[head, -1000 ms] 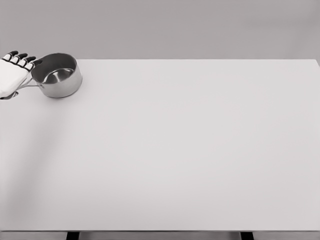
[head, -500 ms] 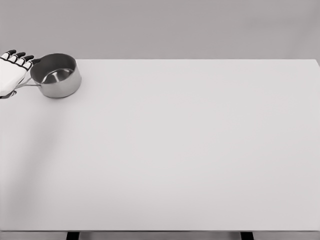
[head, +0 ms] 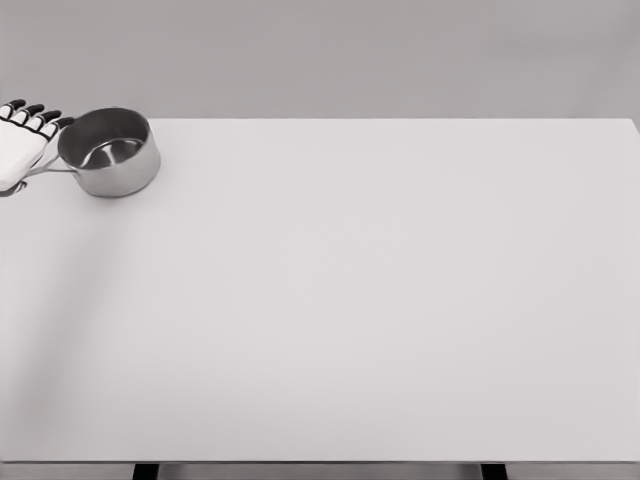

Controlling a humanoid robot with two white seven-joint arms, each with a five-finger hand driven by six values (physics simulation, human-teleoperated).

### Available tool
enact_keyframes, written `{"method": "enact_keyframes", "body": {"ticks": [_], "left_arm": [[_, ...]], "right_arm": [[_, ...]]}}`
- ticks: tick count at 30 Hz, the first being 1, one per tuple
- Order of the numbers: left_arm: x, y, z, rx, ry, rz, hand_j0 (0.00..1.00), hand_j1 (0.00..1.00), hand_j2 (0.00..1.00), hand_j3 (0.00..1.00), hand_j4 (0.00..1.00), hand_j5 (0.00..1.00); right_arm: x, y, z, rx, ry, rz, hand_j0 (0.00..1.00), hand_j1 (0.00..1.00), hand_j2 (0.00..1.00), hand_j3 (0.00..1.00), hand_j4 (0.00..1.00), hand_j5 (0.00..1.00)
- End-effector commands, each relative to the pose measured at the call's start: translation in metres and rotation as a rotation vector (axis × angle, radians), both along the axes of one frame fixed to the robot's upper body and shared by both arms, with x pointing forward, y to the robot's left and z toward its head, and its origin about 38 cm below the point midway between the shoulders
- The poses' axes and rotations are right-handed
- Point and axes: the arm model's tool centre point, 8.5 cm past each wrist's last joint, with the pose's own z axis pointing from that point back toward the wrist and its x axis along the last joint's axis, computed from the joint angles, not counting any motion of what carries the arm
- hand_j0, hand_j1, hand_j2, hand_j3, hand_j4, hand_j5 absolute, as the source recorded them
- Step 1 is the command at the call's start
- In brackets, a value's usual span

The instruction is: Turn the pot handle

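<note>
Head view. A single camera looks down over a wide white desk (head: 380, 300) that fills most of the frame, with a plain grey wall behind it. Two dark supports of the desk (head: 146, 471) show at the bottom edge, one toward the left and one toward the right.

A stainless-steel pot (head: 110, 152) stands upright at the far left corner of the desk, close to the far edge. It is open at the top, and the polished inner base and wall are visible. Its thin metal handle (head: 52, 169) projects from the lower left of the pot body and points toward the left edge of the frame, roughly level.

The left hand (head: 22, 148) enters from the left edge of the frame, just beside the pot. It is white with dark fingertips (head: 40, 114). The fingers are extended side by side and point up and to the right, with the rightmost fingertip at the pot's rim. The palm covers the outer end of the handle, so the handle emerges from beneath the hand. Whether the thumb or palm actually clamps the handle cannot be determined from this view; the fingers themselves are not curled around it.

The right hand and arm do not appear in the frame. The pot is the only object resting on the desk.
</note>
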Motion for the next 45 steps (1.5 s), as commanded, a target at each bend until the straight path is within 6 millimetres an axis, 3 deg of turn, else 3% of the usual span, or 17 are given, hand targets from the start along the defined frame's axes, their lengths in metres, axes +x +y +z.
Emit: {"method": "enact_keyframes", "body": {"ticks": [1, 31, 45], "left_arm": [[0.001, 0.003, 0.001, 0.003, -0.004, 0.008, 1.0, 1.0, 1.0, 1.0, 1.0, 1.0], [0.006, 0.015, 0.0, 0.034, -0.015, 0.045, 1.0, 1.0, 1.0, 1.0, 1.0, 1.0], [0.009, 0.011, -0.006, 0.024, -0.01, 0.048, 1.0, 1.0, 1.0, 1.0, 1.0, 1.0]], "right_arm": [[0.0, 0.0, 0.0, 0.0, 0.0, 0.0, 1.0, 1.0, 1.0, 1.0, 1.0, 1.0], [0.0, 0.0, 0.0, 0.0, 0.0, -0.001, 1.0, 1.0, 1.0, 1.0, 1.0, 1.0], [0.0, 0.0, 0.0, 0.0, 0.0, 0.0, 1.0, 1.0, 1.0, 1.0, 1.0, 1.0]]}}
